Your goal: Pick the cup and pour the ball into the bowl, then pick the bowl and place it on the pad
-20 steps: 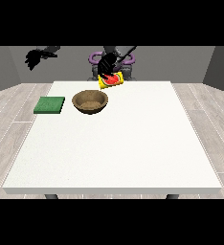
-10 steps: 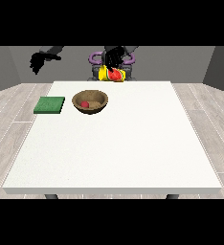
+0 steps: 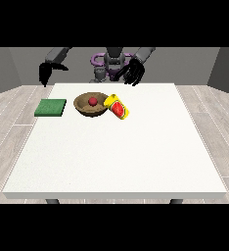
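Red ball sits in the bowl, the yellow cup lies tipped beside it, and both hands hang empty, fingers relaxed.

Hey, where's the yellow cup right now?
In the front view, the yellow cup lies tipped on the table, against the right side of the wooden bowl, below the hand at the view's right.

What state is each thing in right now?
Ball: in the bowl.
Bowl: upright on the table, beside the pad, not on it.
Cup: on its side on the table, against the bowl, not held.
Pad: flat on the table, bare.
Hand at the view's right: above the table's far edge, holds nothing.
Hand at the view's left: raised, holds nothing.
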Controlling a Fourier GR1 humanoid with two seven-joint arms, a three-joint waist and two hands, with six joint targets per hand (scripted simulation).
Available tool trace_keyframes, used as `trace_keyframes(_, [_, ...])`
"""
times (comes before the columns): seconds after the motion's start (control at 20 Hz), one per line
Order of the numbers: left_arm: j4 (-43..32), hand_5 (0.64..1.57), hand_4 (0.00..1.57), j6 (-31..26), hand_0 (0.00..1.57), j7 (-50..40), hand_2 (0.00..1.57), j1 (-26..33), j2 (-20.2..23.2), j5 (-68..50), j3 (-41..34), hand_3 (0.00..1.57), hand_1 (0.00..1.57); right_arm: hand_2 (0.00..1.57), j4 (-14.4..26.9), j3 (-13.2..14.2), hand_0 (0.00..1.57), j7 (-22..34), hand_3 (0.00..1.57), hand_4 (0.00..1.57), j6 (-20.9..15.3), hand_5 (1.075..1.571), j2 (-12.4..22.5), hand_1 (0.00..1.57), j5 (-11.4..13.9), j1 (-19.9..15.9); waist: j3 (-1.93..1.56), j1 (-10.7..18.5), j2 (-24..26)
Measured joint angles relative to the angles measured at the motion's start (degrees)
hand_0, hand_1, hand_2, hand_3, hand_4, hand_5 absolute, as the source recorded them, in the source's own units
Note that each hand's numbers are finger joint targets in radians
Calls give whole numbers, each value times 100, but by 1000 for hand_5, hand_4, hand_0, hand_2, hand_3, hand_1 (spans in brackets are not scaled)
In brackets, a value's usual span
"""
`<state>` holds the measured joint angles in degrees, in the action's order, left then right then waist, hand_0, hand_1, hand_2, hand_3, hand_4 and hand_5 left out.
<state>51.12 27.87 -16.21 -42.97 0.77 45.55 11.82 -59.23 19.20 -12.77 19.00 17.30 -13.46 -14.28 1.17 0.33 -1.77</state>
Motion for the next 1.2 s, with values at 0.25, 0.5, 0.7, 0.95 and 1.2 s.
trace_keyframes(0.25, [907, 1565, 0, -113, 0, 1112, 0, 697, -54, -2028, -235, 0, 0, 0, -146, -183, 0, -24, 0, 213, -608, 1571, -458, 0, 218, -278, -33, 166, -363])
trace_keyframes(0.5, [1420, 1563, 0, -845, 0, 2292, 0, 1340, -53, -3228, -293, 0, 0, 0, -99, -174, 0, -107, 0, 313, -1307, 1569, -846, 0, 347, -527, -84, 608, -670])
trace_keyframes(0.7, [1548, 1564, 0, -1420, 0, 2869, 0, 1668, 153, -3707, -535, 0, 0, 0, 112, -209, 0, -260, 0, 306, -1648, 1568, -1087, 0, 409, -657, -105, 718, -719])
trace_keyframes(0.95, [1734, 1564, 0, -1905, 0, 3030, 0, 1839, 435, -3976, -800, 0, 0, 0, 801, -153, 0, -639, 0, 244, -1707, 1566, -1057, 0, 380, -919, -115, 721, -744])
trace_keyframes(1.2, [2010, 1565, 0, -2086, 0, 3061, 0, 1979, 531, -4020, -900, 0, 0, 0, 1540, -68, 0, -1089, 0, 160, -1659, 1563, -925, 0, 342, -1181, -119, 754, -838])
